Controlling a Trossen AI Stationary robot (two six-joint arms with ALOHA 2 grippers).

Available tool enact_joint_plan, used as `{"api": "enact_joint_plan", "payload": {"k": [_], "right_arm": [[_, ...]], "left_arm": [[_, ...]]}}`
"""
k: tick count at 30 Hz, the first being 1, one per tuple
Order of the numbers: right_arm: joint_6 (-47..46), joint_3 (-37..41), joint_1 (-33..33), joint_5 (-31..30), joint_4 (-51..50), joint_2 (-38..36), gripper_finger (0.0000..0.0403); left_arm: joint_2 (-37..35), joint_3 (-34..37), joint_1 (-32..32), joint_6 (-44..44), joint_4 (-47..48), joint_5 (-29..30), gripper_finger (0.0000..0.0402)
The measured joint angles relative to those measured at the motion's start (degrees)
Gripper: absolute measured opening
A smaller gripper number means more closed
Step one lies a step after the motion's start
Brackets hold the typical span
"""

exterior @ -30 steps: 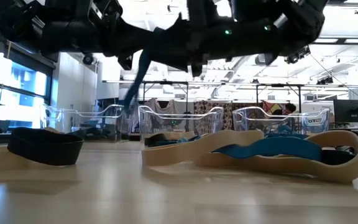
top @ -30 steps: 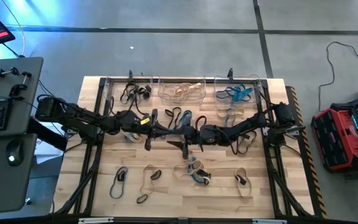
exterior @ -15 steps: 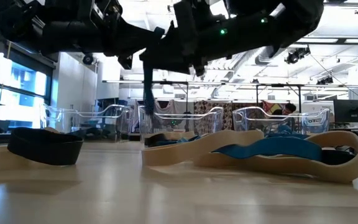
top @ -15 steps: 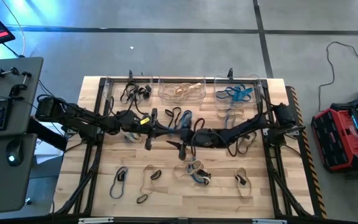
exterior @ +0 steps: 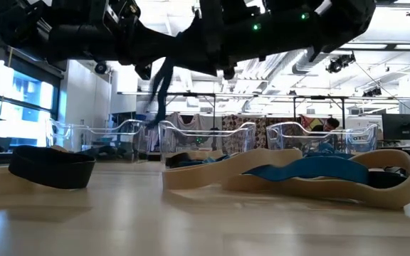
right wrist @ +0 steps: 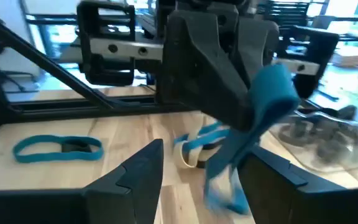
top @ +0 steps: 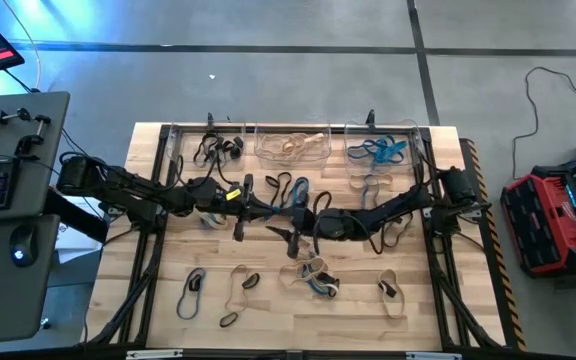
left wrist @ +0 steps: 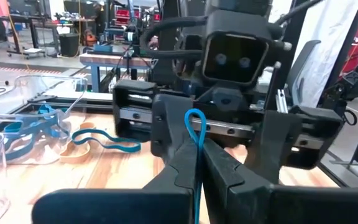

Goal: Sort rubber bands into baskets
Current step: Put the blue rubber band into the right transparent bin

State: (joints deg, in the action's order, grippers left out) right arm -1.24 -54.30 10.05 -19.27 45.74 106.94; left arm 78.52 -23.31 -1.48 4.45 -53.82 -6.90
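A blue rubber band [left wrist: 195, 124] [top: 286, 208] hangs in the air over the middle of the table, with my left gripper shut on it. Facing it from the right, my right gripper [right wrist: 204, 168] is open. Its fingers stand on either side of the hanging band [right wrist: 263, 106] without touching it. Three clear baskets line the far edge: the left one [top: 213, 148] holds black bands, the middle one [top: 293, 145] tan bands, the right one [top: 383, 148] blue bands. More rubber bands lie loose on the wood. My left gripper pinches the blue band between its two fingertips [left wrist: 188, 158], which lie level and point toward the table's right. A short loop [left wrist: 195, 118] of the band sticks out past the fingertips. The rest [exterior: 161, 89] hangs slack below them, clear of the table.
Loose bands lie near the front edge [top: 308, 275], at the front left [top: 193, 285], at the front right [top: 388, 290] and before the right basket [top: 368, 185]. In the low view a black band [exterior: 52, 167] and a tan-and-blue heap [exterior: 297, 174] lie close.
My right gripper has turned a little at the wrist while staying open beside the left gripper. The hanging end of the blue band has swung from side to side below the left fingers.
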Motion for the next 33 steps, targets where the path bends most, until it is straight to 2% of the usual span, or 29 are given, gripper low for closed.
{"api": "enact_joint_plan", "payload": {"k": [3, 6, 9, 12, 14, 18, 25, 29, 33], "right_arm": [[-1.35, 0.0, -0.8, 0.84, -0.3, 0.0, 0.0185], [-1.61, 0.0, -1.35, 0.77, -0.42, 0.0, 0.0161], [-1.75, 0.0, -1.55, 0.79, -0.06, 0.0, 0.011], [-2.46, 0.0, -1.55, 0.72, -0.11, 0.0, 0.0036], [-2.93, 0.02, -1.55, 0.61, -0.49, 0.0, 0.0011], [-4.01, 0.02, -1.4, -0.87, -4.82, -0.97, 0.0014], [-6.01, 0.04, -1.4, -8.89, -20.17, -8.11, 0.0004], [-5.43, 0.04, -1.58, -14.49, -29.06, -13.99, 0.0003], [-7.07, 0.04, -3.4, -22.16, -42.04, -21.2, 0.0002]], "left_arm": [[0.0, 0.0, 0.0, 0.81, 0.0, 0.02, 0.0], [0.0, 0.0, 0.0, 0.45, 0.0, 0.02, 0.0], [0.0, 0.0, 0.0, 1.16, 0.0, 0.2, 0.0004], [0.0, 0.0, 0.38, 2.52, 0.3, 2.45, 0.0018], [0.0, 0.0, 0.86, 2.27, 0.52, 3.89, 0.0032], [0.0, 0.0, 1.68, 0.64, 0.57, 7.68, 0.007], [-0.46, -0.02, 1.64, 0.35, 0.41, 11.53, 0.0148], [-0.46, -0.02, 1.64, 0.08, 0.78, 12.2, 0.0182], [-0.46, 0.0, 1.64, -1.16, 2.41, 12.73, 0.0201]]}}
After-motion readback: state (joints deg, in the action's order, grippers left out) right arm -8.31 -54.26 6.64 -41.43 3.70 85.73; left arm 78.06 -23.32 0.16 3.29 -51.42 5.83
